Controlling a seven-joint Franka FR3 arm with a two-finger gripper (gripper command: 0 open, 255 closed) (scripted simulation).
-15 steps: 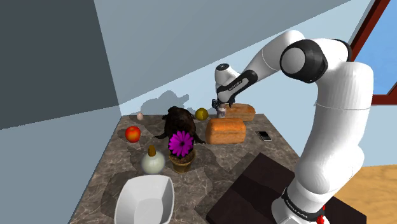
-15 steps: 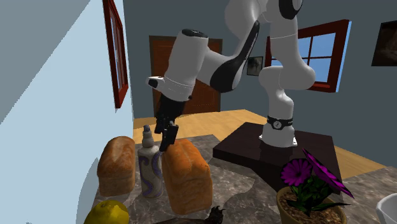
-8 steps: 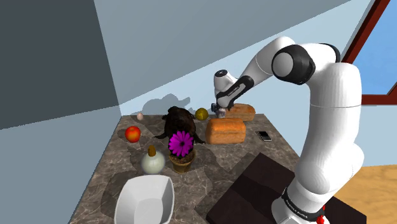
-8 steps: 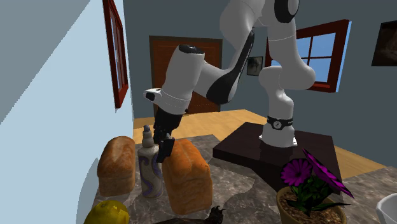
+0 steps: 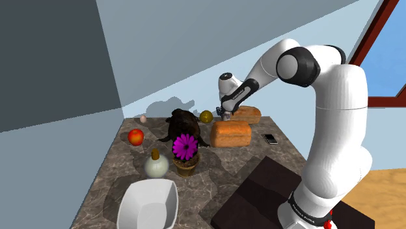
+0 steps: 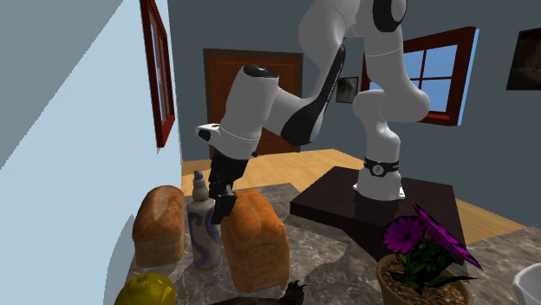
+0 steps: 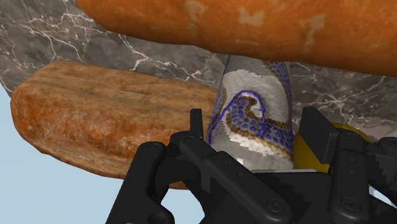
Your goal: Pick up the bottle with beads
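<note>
The beaded bottle [image 6: 205,232] is pale with blue and brown beaded swirls and a narrow neck. It stands upright on the marble counter [image 5: 254,159] between two bread loaves [image 6: 159,225] [image 6: 254,240]. My black gripper [image 6: 218,196] comes down over its upper part. In the wrist view the bottle [image 7: 249,95] sits between the two fingers [image 7: 196,121], which stand clear of its sides, so my gripper [image 7: 254,122] is not yet shut on it. In the shoulder view the gripper [image 5: 223,115] hangs at the counter's far side, between the loaves, and hides most of the bottle.
A yellow lemon [image 5: 205,116] lies just beside the bottle. A dark figurine [image 5: 183,123], a potted purple flower [image 5: 185,151], an apple [image 5: 135,136], a white flask [image 5: 155,165], a white bowl [image 5: 152,205] and a phone [image 5: 270,138] share the counter. The wall runs close behind.
The gripper came down around the bottle's upper part and is still open; a second ago it hung open a little higher. The bottle still stands in place.
</note>
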